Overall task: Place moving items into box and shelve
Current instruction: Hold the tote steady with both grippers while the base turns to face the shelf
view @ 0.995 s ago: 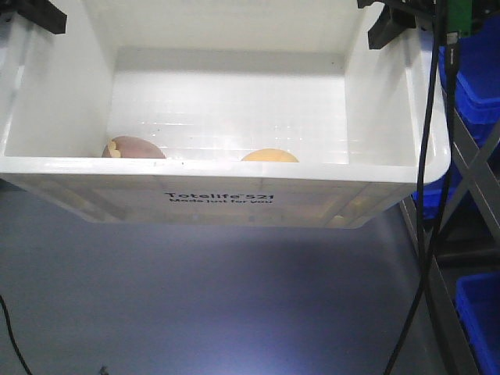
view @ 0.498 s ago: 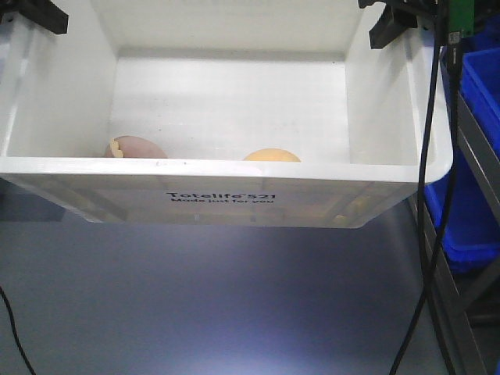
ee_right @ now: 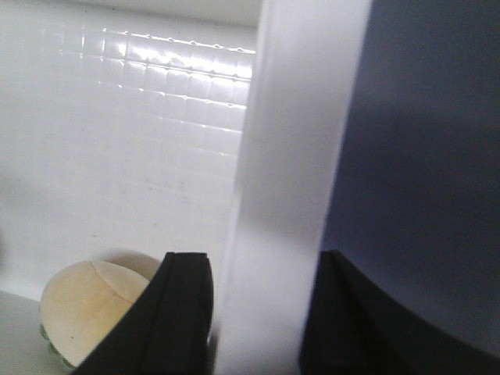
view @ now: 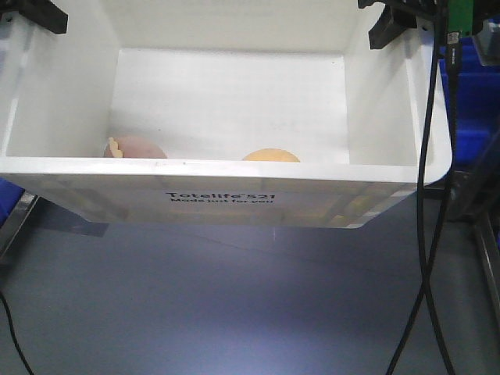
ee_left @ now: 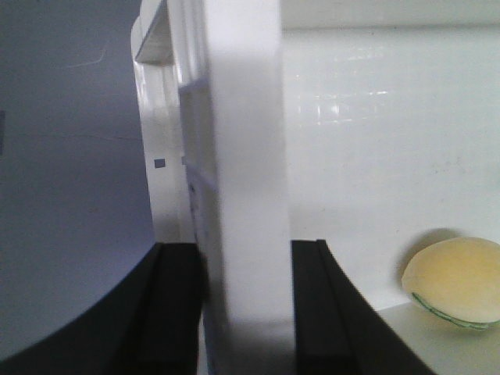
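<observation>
The white box (view: 226,176) with the black "Totelife 521" print hangs in the air above the floor, held by its two side walls. My left gripper (ee_left: 246,308) is shut on the left wall (ee_left: 242,156), one finger on each side. My right gripper (ee_right: 262,312) is shut on the right wall (ee_right: 293,172) the same way. Inside, on the box floor, lie the moving items: a pinkish-brown plush (view: 134,147) at the left and a yellow-orange plush (view: 270,155) near the middle. The yellow plush (ee_left: 455,281) also shows in both wrist views (ee_right: 86,308).
Blue bins (view: 475,94) stand behind the box at the right. A black cable (view: 426,203) hangs down the right side. A metal shelf leg (view: 17,225) shows at the lower left, with grey floor (view: 234,305) below the box.
The box stays fixed in view in both grippers while the background slides. The blue bins and shelf at the right have shifted away, and a shelf leg has come into view at the left.
</observation>
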Controlling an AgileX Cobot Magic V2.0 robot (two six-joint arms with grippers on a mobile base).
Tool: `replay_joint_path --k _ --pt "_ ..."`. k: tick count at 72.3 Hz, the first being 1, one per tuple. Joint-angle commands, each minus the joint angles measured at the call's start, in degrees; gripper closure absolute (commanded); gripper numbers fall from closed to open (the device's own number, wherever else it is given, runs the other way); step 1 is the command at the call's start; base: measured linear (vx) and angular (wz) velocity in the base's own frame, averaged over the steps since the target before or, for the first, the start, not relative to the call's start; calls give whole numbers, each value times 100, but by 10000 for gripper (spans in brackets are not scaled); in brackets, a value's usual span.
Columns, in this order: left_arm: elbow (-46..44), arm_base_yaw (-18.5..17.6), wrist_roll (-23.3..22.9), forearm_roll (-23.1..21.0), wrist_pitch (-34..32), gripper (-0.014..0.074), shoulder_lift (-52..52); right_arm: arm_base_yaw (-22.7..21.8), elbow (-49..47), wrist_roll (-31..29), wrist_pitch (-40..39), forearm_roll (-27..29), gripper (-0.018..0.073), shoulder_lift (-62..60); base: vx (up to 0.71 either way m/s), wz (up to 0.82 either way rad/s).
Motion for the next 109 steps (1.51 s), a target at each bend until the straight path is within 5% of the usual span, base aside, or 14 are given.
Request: replay_joint_path --k 1,109 --pt "-253 -270 87 -2139 -390 596 -324 187 -248 -80 -28 1568 564 -274 36 39" --pt "-253 -270 87 -2139 -390 596 -324 187 -248 -80 -33 1576 564 -274 14 29"
